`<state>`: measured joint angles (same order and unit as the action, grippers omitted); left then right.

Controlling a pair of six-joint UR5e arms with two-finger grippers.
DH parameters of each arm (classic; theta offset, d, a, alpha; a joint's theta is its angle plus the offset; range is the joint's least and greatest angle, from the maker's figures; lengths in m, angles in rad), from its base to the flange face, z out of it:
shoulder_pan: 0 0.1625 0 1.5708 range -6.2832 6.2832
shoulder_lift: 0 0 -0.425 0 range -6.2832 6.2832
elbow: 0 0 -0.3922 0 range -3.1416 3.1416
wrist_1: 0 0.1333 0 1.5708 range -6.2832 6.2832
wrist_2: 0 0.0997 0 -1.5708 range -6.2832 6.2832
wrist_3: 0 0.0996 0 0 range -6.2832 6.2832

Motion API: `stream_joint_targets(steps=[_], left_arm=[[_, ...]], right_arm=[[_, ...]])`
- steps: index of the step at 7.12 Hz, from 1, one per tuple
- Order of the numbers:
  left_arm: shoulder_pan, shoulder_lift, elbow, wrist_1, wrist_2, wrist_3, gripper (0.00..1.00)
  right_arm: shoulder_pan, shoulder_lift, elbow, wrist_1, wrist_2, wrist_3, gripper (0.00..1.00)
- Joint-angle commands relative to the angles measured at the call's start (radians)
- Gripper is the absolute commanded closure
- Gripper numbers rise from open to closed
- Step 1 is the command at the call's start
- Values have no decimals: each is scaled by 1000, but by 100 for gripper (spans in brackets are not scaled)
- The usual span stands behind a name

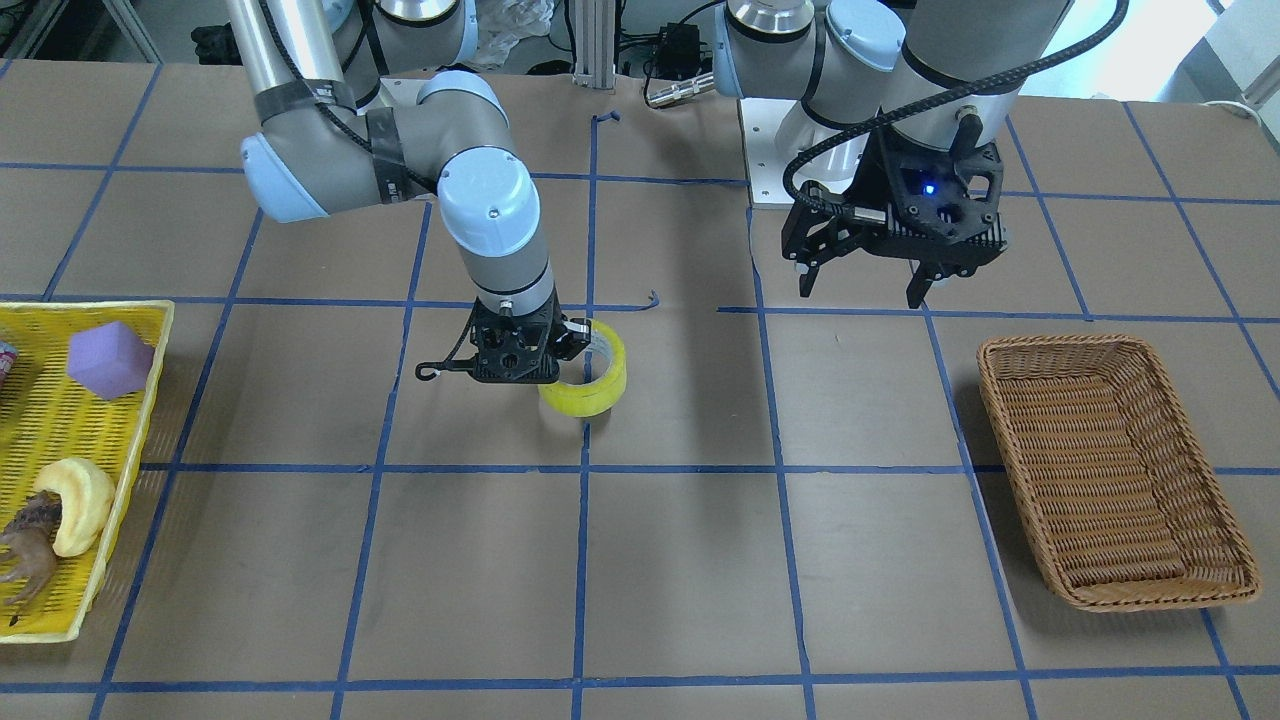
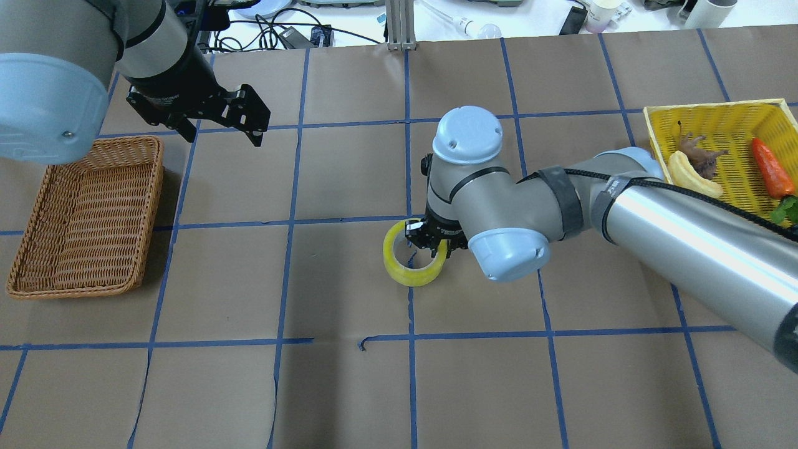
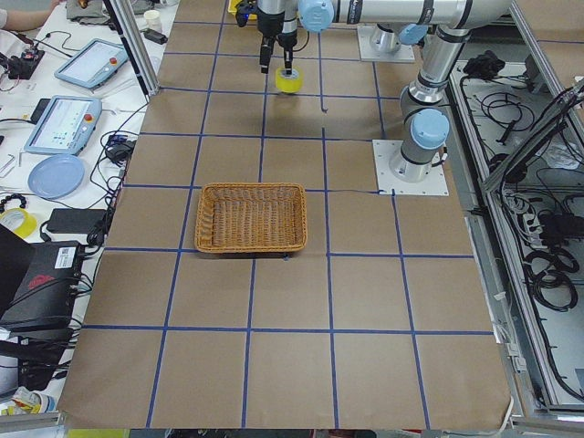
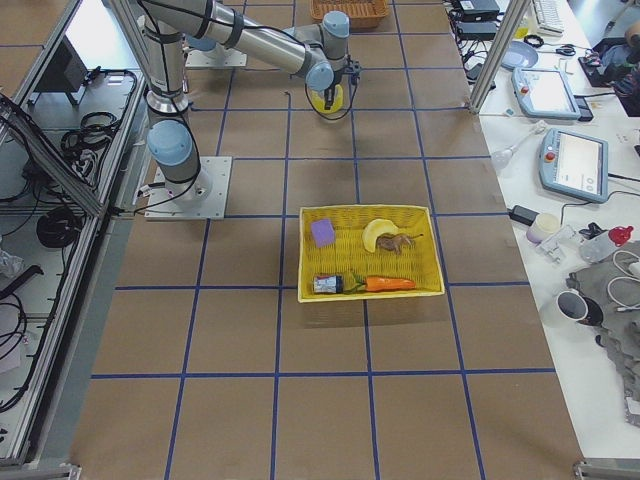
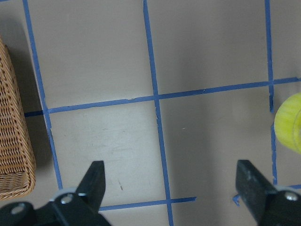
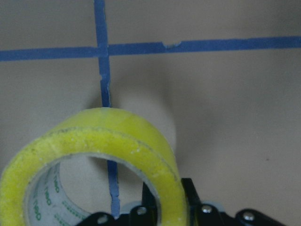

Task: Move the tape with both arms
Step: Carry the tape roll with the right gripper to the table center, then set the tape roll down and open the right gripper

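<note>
Early yet. Pinches the wall of the wide translucent-yellow tape roll (image 2: pixel 413 275) in the black two-finger right gripper (image 2: pixel 429 244), tilted mid-way along the brown table (image 2: pixel 336 399) (seemingly just off it). Holds the black left gripper (image 2: pixel 221 134) spread, empty, beside the brown wicker basket (image 2: pixel 156 187). Yet to hand over.

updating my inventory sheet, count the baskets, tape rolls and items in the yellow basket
baskets: 2 (wicker basket, yellow basket)
tape roll: 1
basket items: 5 (purple block, banana toy, animal figure, carrot, small can)
total: 8
</note>
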<state>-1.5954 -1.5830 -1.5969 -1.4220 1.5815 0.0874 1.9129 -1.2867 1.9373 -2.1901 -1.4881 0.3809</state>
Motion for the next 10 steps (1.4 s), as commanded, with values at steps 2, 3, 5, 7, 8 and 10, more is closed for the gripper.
stream_joint_targets(steps=[2,3,5,7,8,10], left_arm=[[0,0,0,-1,0,0,0],[-1,0,0,-1,0,0,0],[-3,1,-5,-1,2,0,0],[-17,-5,-26,-3,0,-62,0],[-37,-5,-50,-2,0,-119,0],[-136,-32,-99,74,2,-176,0]], right_arm=[[40,30,45,-60,-21,49,11],[38,30,39,-75,-30,47,0],[15,14,-59,-54,-70,35,0],[-41,-6,-258,173,-77,7,0],[-79,-23,-374,331,-66,-31,0],[-147,-71,-567,621,-58,-121,0]])
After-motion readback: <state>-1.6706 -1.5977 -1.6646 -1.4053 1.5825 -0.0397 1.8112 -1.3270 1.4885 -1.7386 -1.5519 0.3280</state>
